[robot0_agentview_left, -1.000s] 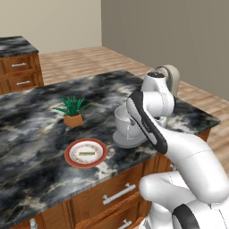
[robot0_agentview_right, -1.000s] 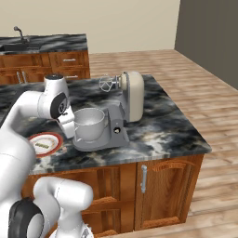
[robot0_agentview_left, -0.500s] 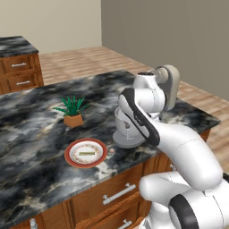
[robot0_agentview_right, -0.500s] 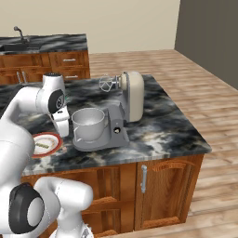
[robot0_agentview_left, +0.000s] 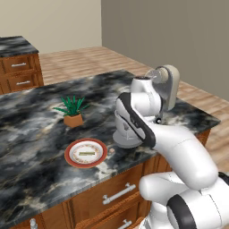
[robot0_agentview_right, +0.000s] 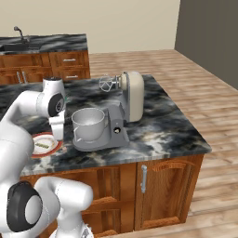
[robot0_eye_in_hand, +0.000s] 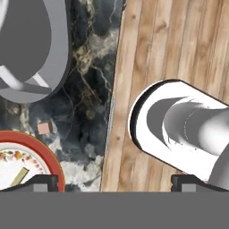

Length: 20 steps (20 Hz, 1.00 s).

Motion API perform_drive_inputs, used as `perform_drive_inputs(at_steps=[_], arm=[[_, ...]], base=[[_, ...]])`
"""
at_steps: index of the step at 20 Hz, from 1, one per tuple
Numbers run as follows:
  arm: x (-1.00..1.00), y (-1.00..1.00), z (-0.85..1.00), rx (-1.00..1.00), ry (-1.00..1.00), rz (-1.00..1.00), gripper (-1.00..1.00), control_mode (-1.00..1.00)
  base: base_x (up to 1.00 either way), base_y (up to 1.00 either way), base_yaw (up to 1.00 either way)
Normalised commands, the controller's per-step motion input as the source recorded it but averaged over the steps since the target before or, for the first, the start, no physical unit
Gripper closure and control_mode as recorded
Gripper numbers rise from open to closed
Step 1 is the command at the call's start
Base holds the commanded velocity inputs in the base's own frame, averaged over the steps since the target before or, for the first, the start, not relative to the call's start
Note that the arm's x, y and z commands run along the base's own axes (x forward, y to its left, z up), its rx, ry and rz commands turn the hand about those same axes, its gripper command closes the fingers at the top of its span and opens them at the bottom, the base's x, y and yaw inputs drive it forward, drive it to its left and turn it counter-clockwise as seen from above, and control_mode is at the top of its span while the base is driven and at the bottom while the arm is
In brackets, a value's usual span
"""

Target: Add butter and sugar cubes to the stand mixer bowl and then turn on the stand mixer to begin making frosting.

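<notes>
Butter [robot0_agentview_left: 86, 153], a small pale stick, lies flat on the round red-rimmed plate [robot0_agentview_left: 70, 157] near the front edge of the dark marbled surface [robot0_agentview_left: 31, 116]. From the hand view a tip of the stick [robot0_eye_in_hand: 19, 176] shows on the plate's patterned face [robot0_eye_in_hand: 50, 161], and one tiny tan sugar cube [robot0_eye_in_hand: 43, 129] sits on the bare stone just beside the plate's rim, apart from it.

To the plate's right stands the stand mixer [robot0_agentview_right: 126, 100], its beige head tilted back with the wire whisk [robot0_agentview_right: 108, 84] lifted clear. The silvery stand mixer bowl [robot0_agentview_right: 88, 123] sits on the mixer's flat grey base; nothing can be made out inside it. In the hand view the bowl's rim and handle [robot0_eye_in_hand: 53, 62] occupy the upper left corner.

The gripper [robot0_eye_in_hand: 114, 182] hangs above the front edge of the surface, between the plate and the bowl, looking straight down. Its two dark fingertips [robot0_eye_in_hand: 41, 181] stand spread wide apart, one over the plate's rim and the other over the wooden floor [robot0_eye_in_hand: 147, 49] beyond the surface edge. Nothing lies between them and they touch nothing. In the right base view the white hand [robot0_agentview_right: 57, 127] is seen pointing down just left of the bowl, above the plate.

A small potted plant [robot0_agentview_left: 72, 110] stands farther back on the surface, well apart from the plate.
</notes>
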Motion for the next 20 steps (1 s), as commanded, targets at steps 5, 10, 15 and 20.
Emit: perform_drive_inputs(at_steps=[5, 10, 15, 20], arm=[[0.25, 0.04, -0.1, 0.0, 0.0, -0.09, -1.0, -1.0], [0.29, 0.08, -0.17, 0.0, 0.0, -0.01, -1.0, -1.0], [0.24, 0.08, -0.27, 0.0, 0.0, 0.0, -1.0, -1.0], [0.07, 0.13, -0.32, 0.0, 0.0, 0.01, -1.0, -1.0]], base=[[0.0, 0.0, 0.0], [0.0, 0.0, 0.0], [0.0, 0.0, 0.0], [0.0, 0.0, 0.0]])
